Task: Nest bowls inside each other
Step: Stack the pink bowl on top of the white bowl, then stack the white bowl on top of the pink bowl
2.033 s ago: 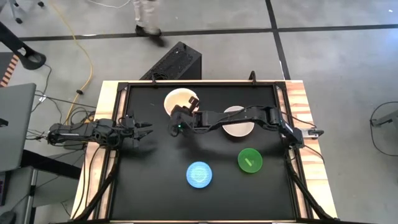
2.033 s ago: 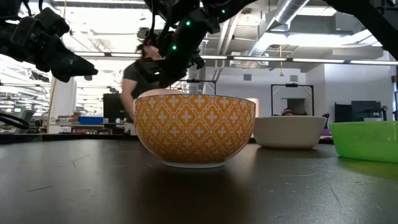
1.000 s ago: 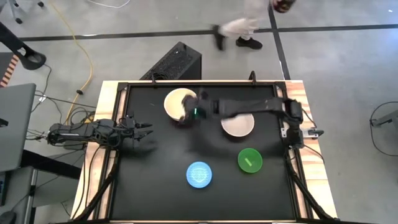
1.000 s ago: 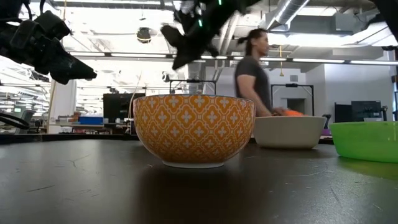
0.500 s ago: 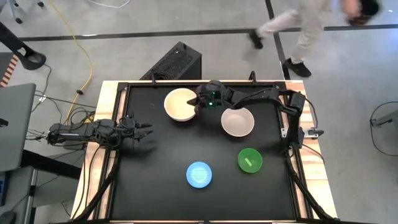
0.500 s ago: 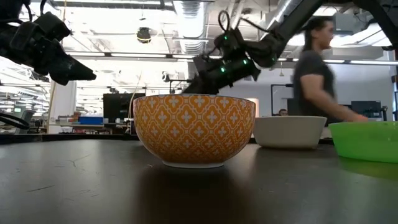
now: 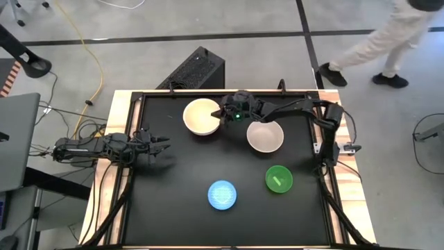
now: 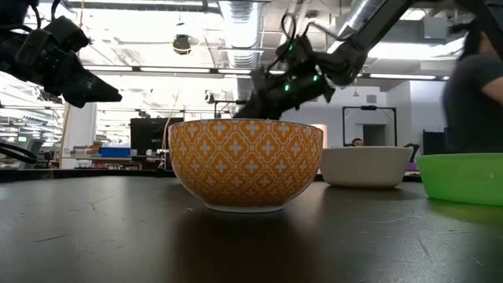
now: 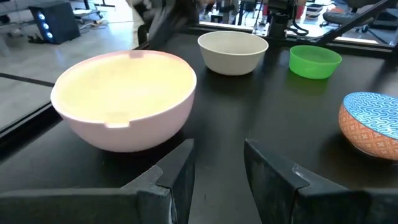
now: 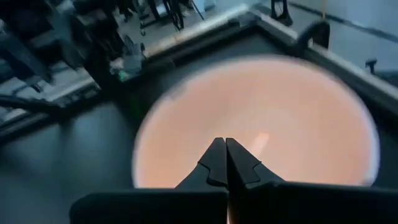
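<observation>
Four bowls stand on their bases on the black table. A pale pink bowl is at the far middle. A beige bowl is to its right. A green bowl and a blue-lined, orange-patterned bowl stand nearer. My right gripper is shut, at the pink bowl's right rim, pointing over its hollow. My left gripper waits open at the table's left edge, holding nothing. My right gripper's shut fingertips slant in from the table's right, over the pink bowl's rim and hollow. I cannot tell whether they touch the bowl. The bowl stands upright on the table.
Bare black tabletop lies between the bowls and toward the near left. A raised black frame runs round the table. A person walks on the floor beyond the far right corner.
My right gripper, still shut, has swung from above the pink bowl's near side toward the table's far right, come down and tipped closer to level, ending at the bowl's right rim. For the last half second it has held still. No bowl has moved.
</observation>
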